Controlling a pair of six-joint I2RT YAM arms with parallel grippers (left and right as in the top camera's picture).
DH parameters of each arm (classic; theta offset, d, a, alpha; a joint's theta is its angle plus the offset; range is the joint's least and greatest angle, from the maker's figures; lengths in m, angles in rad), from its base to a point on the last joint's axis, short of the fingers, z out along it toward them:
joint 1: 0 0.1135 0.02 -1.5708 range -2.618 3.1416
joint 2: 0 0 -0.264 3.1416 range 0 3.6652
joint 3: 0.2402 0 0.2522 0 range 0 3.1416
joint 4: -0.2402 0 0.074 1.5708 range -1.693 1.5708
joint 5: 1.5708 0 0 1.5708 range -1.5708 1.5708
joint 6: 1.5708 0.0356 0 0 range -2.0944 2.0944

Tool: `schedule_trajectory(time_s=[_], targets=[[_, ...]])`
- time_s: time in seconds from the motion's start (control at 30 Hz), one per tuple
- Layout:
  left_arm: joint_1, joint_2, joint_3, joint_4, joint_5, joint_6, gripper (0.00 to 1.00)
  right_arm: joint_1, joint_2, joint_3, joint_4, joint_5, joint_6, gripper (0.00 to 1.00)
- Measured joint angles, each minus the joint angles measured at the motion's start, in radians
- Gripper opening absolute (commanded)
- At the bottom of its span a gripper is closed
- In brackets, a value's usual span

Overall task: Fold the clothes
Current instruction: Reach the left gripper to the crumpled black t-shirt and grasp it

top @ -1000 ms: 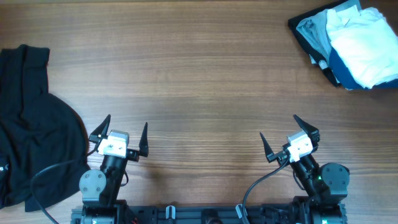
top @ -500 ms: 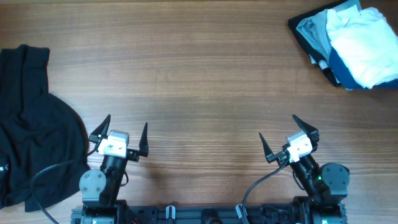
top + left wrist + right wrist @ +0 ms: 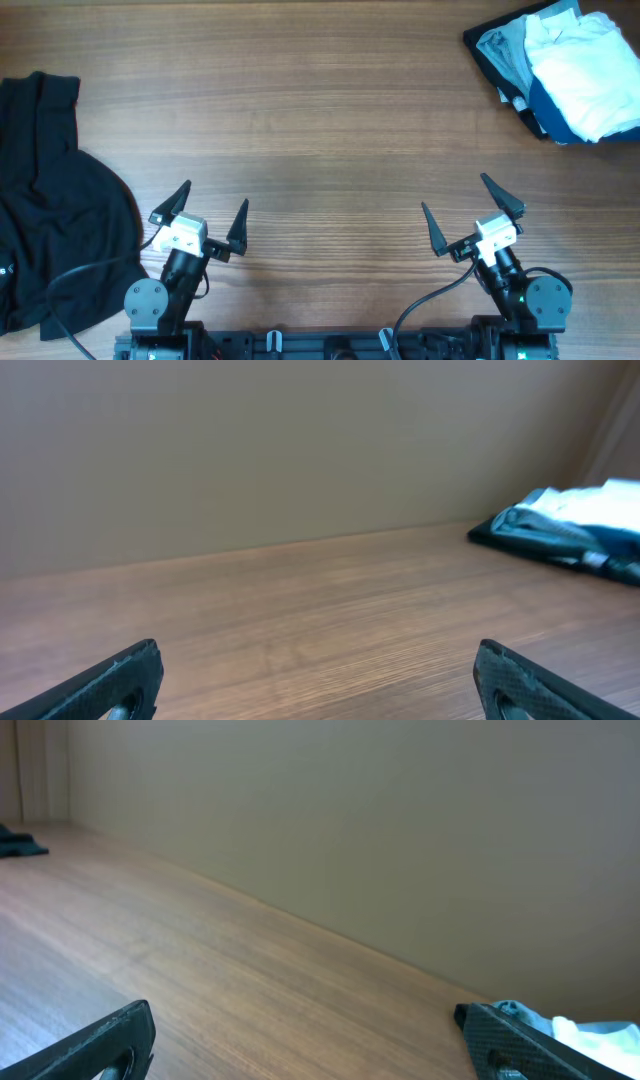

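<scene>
overhead: left end effector point(image 3: 215, 195) and right end effector point(image 3: 454, 192) both gaping wide, holding nothing, nudging rightward since a moment ago; black t-shirt point(image 3: 50, 220) lying crumpled, untouched, at left edge of tabletop point(image 3: 320, 130) | left wrist: facing bare wood | right wrist: likewise; arms likely just starting out, folding not begun

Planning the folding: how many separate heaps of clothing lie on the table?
2: the black T-shirt at the left edge, partly off-frame; the folded pile, far right corner. Others could be off-frame.
</scene>
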Motion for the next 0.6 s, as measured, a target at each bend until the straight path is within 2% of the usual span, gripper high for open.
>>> schedule_trajectory(time_s=[0.23,0.43,0.6], targets=[[0.000,0.064,0.162,-0.156,0.008,-0.073,1.00,0.000,0.255,0.073,0.044,0.006,0.038,1.00],[0.000,0.282,0.409,-0.289,0.008,-0.085,1.00,0.000,0.597,0.430,0.022,-0.062,0.041,1.00],[0.000,0.539,0.681,-0.521,0.010,-0.090,1.00,0.000,0.883,0.715,-0.212,-0.175,0.051,1.00]])
